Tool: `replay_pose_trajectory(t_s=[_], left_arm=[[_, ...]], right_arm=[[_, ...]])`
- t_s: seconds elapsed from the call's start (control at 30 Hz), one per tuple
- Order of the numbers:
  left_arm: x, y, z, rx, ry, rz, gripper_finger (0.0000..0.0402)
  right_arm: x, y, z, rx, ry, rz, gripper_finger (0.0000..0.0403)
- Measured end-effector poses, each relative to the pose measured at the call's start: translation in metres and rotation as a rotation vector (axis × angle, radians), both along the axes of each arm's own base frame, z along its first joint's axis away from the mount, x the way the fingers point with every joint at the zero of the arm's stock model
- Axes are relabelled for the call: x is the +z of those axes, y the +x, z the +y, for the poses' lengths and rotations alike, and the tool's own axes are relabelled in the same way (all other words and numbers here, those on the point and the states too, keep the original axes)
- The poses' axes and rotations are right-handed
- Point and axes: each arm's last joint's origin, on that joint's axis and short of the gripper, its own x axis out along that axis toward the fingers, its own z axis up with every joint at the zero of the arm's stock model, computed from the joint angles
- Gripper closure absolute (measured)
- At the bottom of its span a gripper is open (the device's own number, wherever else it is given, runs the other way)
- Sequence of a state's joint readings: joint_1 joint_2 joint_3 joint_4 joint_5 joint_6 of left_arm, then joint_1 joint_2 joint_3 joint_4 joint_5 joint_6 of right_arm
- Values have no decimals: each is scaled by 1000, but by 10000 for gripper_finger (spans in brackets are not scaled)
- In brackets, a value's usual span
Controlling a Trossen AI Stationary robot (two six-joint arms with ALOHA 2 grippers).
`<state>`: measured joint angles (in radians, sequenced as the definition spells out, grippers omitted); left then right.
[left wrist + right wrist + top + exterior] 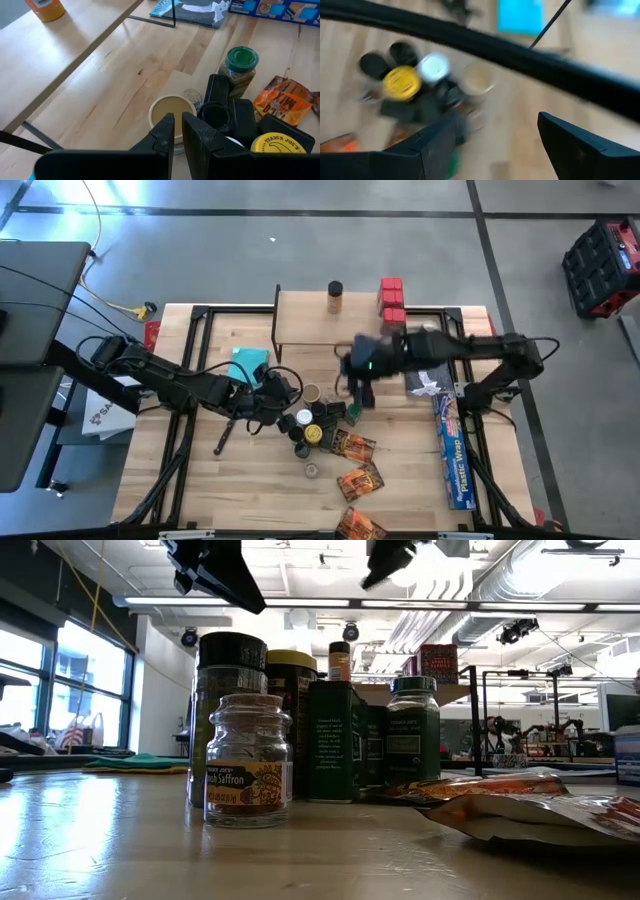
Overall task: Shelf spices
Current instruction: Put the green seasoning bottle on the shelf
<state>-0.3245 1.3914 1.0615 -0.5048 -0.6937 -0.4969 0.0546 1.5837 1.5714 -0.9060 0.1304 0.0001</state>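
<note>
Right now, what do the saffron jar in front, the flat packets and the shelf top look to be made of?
Saffron jar: clear glass, seemingly, since it is see-through and glints. Flat packets: glossy foil or plastic film, crinkled and shiny. Shelf top: light wood or wood laminate, matte, with faint grain visible in the left wrist view.

1. A teal cloth point(248, 364) lies on the big wooden table point(200, 480) — close beside the fingers of the left gripper point(290, 393), not between them.
2. A long blue plastic-wrap box point(455, 452) lies by the table's edge, well apart from the fingers of the right gripper point(357, 395).
3. A dark flat sheet point(428, 378) with a white picture lies between that box and the right fingers.
4. A red and black case point(605, 265) stands on the grey floor — far from both pairs of fingers.
5. A yellow cable point(135, 308) lies on the floor, well apart from the left fingers.
</note>
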Motion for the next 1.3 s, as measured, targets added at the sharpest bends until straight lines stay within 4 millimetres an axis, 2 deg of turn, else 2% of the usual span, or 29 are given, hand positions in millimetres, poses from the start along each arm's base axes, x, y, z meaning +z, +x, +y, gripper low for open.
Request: replay_pose_trajectory(t_s=[0.2, 0.33, 0.5, 0.8, 1.07, 1.17, 1.3], left_arm=[[0, 0, 0, 6, 5, -4, 369], [1, 0, 1, 18, 17, -10, 369], [1, 0, 1, 25, 23, -14, 369], [1, 0, 2, 29, 37, -12, 369], [1, 0, 2, 33, 42, -14, 369], [1, 1, 2, 34, 42, -15, 369], [1, 1, 2, 34, 41, -16, 369]], right_arm=[[-48, -5, 48, -104, 87, 117, 130], [-63, -10, 63, -274, 99, 102, 130], [-80, -10, 64, -433, 166, 58, 130], [-121, -18, 62, -524, 189, 75, 130], [-144, -22, 60, -539, 213, 53, 131], [-150, -24, 59, -553, 185, 45, 146], [-153, -25, 58, -544, 168, 41, 199]])
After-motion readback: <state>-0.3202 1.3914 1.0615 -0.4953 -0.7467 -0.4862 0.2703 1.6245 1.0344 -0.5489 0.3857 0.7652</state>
